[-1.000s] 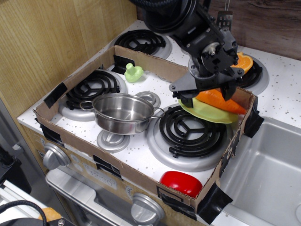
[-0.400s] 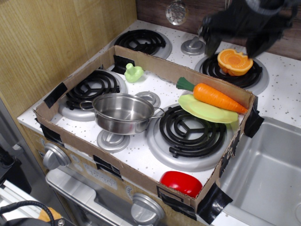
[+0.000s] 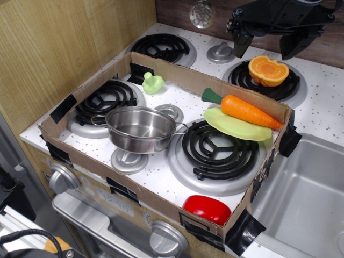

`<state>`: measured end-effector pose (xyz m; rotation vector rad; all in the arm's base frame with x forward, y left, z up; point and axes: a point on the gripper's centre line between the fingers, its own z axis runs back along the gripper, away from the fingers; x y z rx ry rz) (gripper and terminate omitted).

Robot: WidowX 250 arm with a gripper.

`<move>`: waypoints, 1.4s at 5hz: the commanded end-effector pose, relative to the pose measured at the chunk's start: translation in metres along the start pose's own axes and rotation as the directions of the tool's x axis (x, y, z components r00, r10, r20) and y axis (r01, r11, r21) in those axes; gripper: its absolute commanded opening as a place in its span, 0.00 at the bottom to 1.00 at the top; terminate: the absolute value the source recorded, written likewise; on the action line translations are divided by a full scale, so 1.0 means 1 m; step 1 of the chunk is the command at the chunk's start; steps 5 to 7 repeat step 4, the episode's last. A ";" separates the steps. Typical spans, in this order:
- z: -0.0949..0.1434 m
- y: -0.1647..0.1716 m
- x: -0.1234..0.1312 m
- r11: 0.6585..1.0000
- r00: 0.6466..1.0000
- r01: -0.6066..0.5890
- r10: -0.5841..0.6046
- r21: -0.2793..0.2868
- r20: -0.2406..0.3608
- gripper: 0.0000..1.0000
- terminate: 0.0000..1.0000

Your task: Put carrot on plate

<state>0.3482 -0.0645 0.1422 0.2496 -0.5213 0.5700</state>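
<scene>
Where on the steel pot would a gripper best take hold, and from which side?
Probably the pot's rim, from straight above. It stands upright and open, so one finger could drop inside the wall and one outside. The thin wire handle points toward the big burner and looks too slim for a sure pinch. The gripper is open and raised near the back.

Bright even overhead light, soft shadows; glare on steel pot (image 3: pixel 141 128), sharp focus

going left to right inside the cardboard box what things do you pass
Steel pot → small green toy → red toy → carrot resting on the plate. The pot and green toy overlap fully in their spans.
</scene>
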 end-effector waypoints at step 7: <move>0.020 -0.015 0.008 0.999 0.999 -0.023 0.025 -0.045 0.038 1.00 1.00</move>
